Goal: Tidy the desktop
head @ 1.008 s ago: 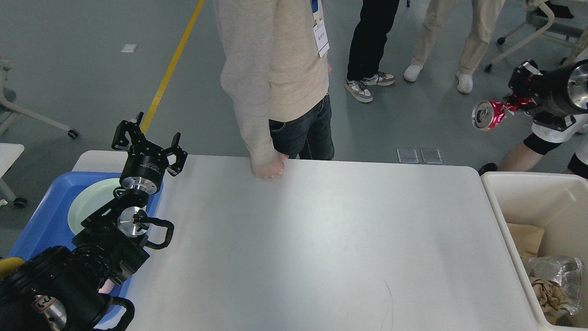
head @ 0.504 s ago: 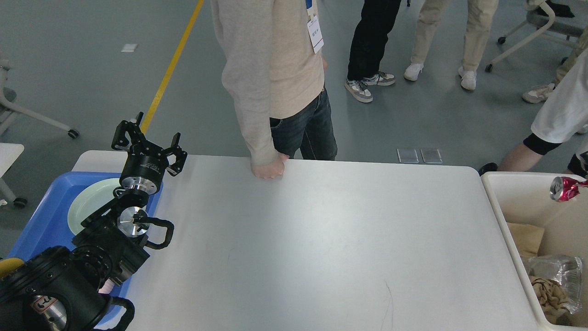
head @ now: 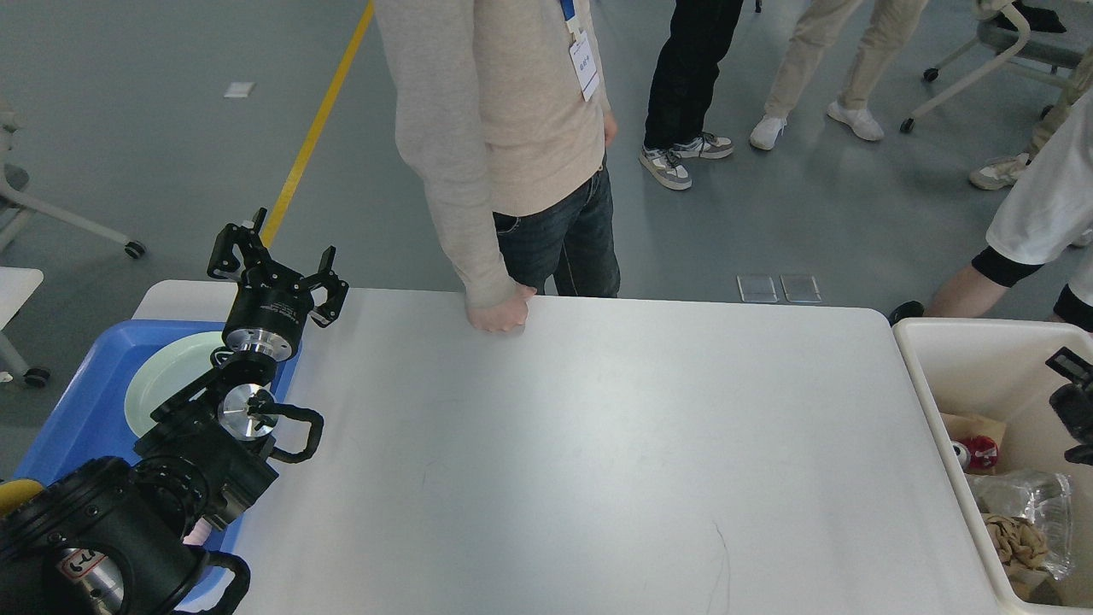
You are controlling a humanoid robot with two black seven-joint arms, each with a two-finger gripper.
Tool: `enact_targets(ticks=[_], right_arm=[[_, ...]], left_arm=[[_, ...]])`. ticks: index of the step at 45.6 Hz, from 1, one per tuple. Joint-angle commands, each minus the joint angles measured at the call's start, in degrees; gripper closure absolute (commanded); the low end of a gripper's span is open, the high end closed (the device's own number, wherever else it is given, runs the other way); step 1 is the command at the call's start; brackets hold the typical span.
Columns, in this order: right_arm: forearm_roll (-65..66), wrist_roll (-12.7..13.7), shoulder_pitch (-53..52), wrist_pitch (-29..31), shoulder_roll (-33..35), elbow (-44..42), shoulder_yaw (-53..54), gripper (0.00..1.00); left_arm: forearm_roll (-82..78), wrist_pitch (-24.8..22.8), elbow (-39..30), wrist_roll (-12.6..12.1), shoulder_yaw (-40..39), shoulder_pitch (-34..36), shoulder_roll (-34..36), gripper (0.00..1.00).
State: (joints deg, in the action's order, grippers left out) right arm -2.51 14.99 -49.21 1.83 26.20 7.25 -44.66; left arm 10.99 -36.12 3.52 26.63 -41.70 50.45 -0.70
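The desktop (head: 598, 444) is a large white tabletop with nothing lying on its surface. My left gripper (head: 277, 260) is held up over the table's far left corner, open and empty. Only a black piece of my right gripper (head: 1074, 401) shows at the right edge, above the white bin (head: 926, 376); its fingers cannot be told apart. A crushed red can (head: 978, 453) lies inside that bin, apart from the gripper.
A blue tray (head: 77, 410) holding a pale green plate (head: 166, 384) sits at the left. The bin also holds brown paper and some clear plastic. A person rests a fist (head: 499, 314) on the far edge; others stand behind.
The red can left my right gripper and dropped into the white bin. My right arm came down to the right edge. The left arm stayed still.
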Motion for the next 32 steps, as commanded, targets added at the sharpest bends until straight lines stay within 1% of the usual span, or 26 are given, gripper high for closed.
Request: enact_targets(ticks=[1, 7, 14, 16, 18, 22, 25, 27, 31, 32], right_arm=[[0.05, 0.04, -2.11, 0.28, -0.01, -0.13, 4.13, 0.00], [-0.12, -0.05, -5.63, 0.28, -0.01, -0.22, 15.55, 0.00], [-0.12, -0.66, -7.65, 0.81, -0.45, 0.84, 38.57, 0.00], [-0.04, -1.54, -7.66, 0.98, -0.97, 1.80, 44.11, 0.00], [-0.04, -3.12, -7.83, 1.07, -1.67, 2.77, 47.72, 0.00], [-0.04, -7.60, -8.36, 1.69, -3.08, 4.61, 51.16, 0.00], [-0.04, -12.25, -8.45, 1.86, -3.96, 6.72, 53.36, 0.00], [-0.04, -16.55, -8.19, 1.95, -4.14, 7.87, 55.55, 0.00], [-0.04, -27.71, -7.48, 2.04, -4.75, 10.24, 60.65, 0.00], [0.14, -29.74, -7.31, 2.04, -5.28, 10.77, 61.62, 0.00]], left_arm=[[0.00, 0.00, 0.00, 0.00, 0.03, 0.00, 0.00, 0.04], [0.00, 0.00, 0.00, 0.00, 0.04, 0.00, 0.00, 0.04], [-0.09, 0.00, 0.00, 0.00, 0.04, 0.00, 0.00, 0.04], [0.00, 0.00, 0.00, 0.00, 0.04, 0.00, 0.00, 0.04], [0.00, 0.00, 0.00, 0.00, -0.05, 0.00, 0.00, 0.04], [0.00, 0.00, 0.00, 0.00, -0.05, 0.00, 0.00, 0.04], [-0.09, 0.00, 0.00, 0.00, -0.05, 0.00, 0.00, 0.04], [0.00, 0.00, 0.00, 0.00, 0.04, 0.00, 0.00, 0.04], [0.00, 0.00, 0.00, 0.00, 0.04, 0.00, 0.00, 0.04], [0.00, 0.00, 0.00, 0.00, 0.04, 0.00, 0.00, 0.04]])
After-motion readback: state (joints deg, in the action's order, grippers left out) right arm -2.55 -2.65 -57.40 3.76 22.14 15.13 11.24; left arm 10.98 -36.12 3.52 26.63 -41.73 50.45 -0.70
